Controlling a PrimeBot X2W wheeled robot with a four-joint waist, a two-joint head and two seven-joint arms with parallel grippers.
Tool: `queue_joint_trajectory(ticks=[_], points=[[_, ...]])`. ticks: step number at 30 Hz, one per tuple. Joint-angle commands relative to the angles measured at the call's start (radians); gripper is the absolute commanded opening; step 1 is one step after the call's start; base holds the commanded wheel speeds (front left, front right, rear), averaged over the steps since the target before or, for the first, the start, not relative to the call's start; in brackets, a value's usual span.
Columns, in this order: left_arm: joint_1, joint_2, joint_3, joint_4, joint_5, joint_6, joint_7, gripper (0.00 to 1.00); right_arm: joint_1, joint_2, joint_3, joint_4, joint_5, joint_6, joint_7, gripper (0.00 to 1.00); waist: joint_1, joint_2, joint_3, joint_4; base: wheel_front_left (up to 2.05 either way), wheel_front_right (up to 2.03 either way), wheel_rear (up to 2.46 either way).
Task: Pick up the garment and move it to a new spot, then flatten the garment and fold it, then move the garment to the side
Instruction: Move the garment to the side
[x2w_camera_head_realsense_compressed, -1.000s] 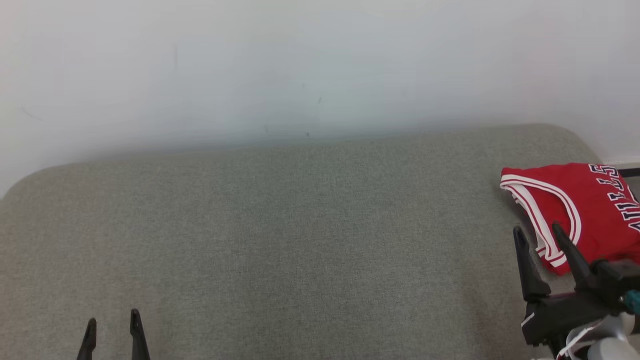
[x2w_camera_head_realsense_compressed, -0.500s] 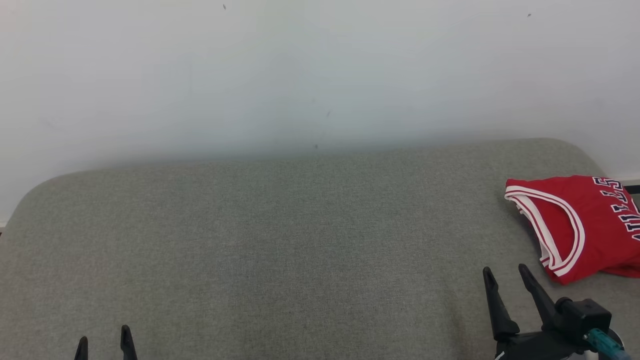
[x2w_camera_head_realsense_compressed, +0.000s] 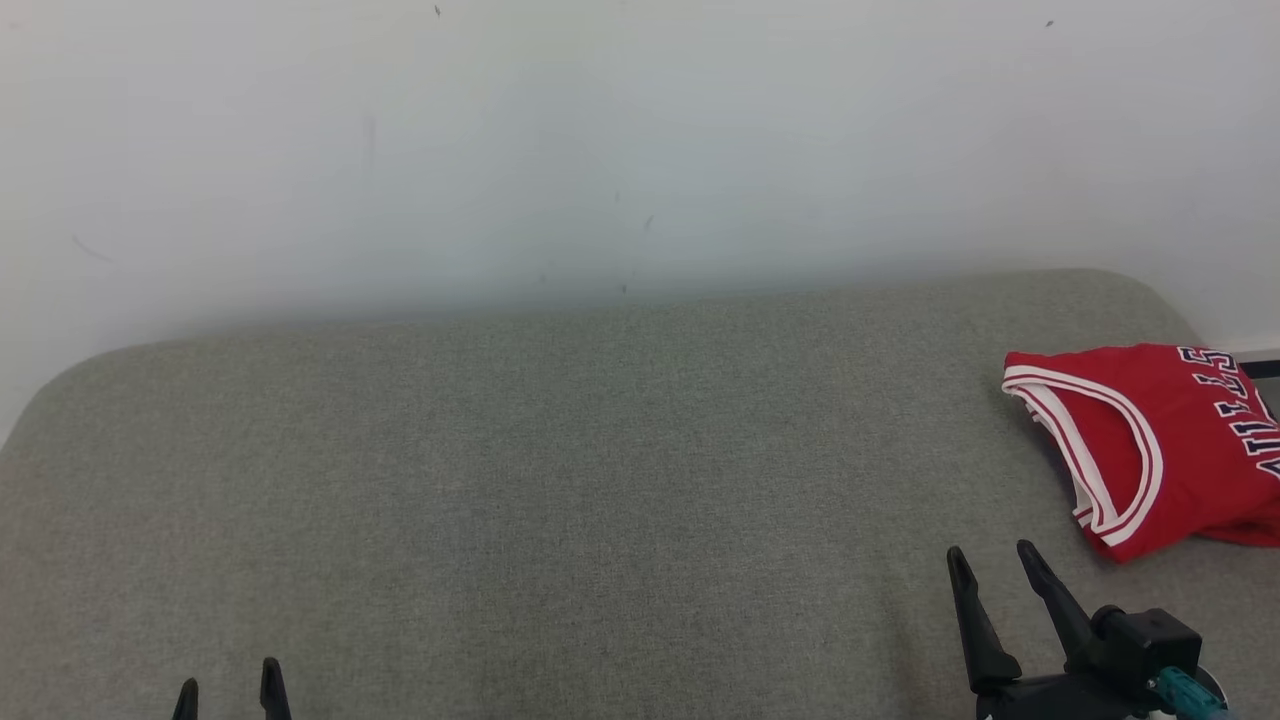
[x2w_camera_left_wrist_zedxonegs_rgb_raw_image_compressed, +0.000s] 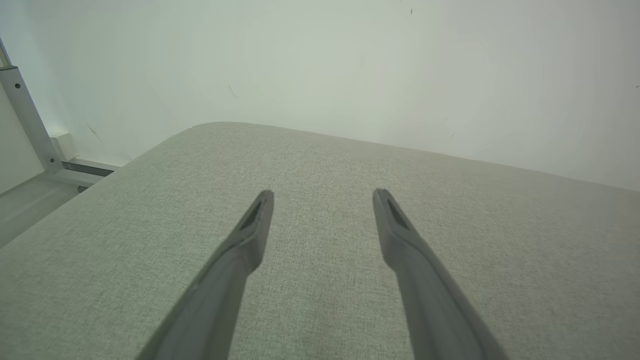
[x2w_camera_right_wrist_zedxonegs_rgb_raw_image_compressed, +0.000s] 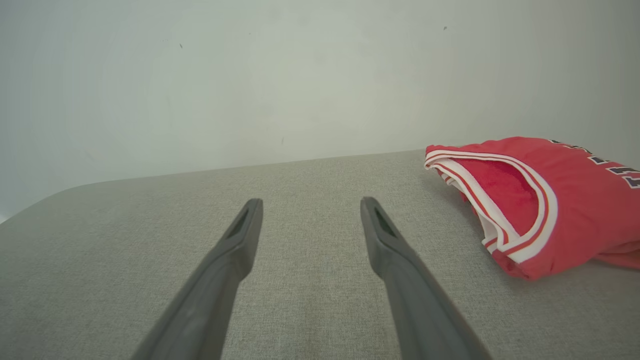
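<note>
Right end effector (x2w_camera_head_realsense_compressed: 990, 550) hovers released near the folded red jersey (x2w_camera_head_realsense_compressed: 1170, 440) at the fabric-covered table's (x2w_camera_head_realsense_compressed: 600, 480) right edge; left end effector (x2w_camera_head_realsense_compressed: 228, 677) gapes empty front-left.

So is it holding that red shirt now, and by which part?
Nothing is held: the left gripper and right gripper stand open, clear of the jersey.

place: plain indoor room, lab-like | cues: grey fabric pad (x2w_camera_head_realsense_compressed: 560, 480), bare white wall (x2w_camera_head_realsense_compressed: 600, 140), metal frame post (x2w_camera_left_wrist_zedxonegs_rgb_raw_image_compressed: 27, 120)
</note>
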Motion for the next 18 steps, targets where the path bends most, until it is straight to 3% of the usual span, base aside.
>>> queue_joint_trajectory(ticks=[1,18], points=[[-0.008,-0.002,-0.003,0.005,-0.005,-0.005,-0.003,1.00,-0.002,0.002,0.005,0.002,0.010,-0.003,-0.005,1.00,0.0000,0.0000,0.003,-0.002,0.00,0.00,0.00],[-0.022,-0.002,-0.007,0.003,-0.010,-0.015,-0.003,1.00,-0.016,-0.008,0.025,0.006,0.022,-0.003,-0.011,1.00,0.0000,0.0000,0.017,-0.005,0.00,0.00,0.00]])
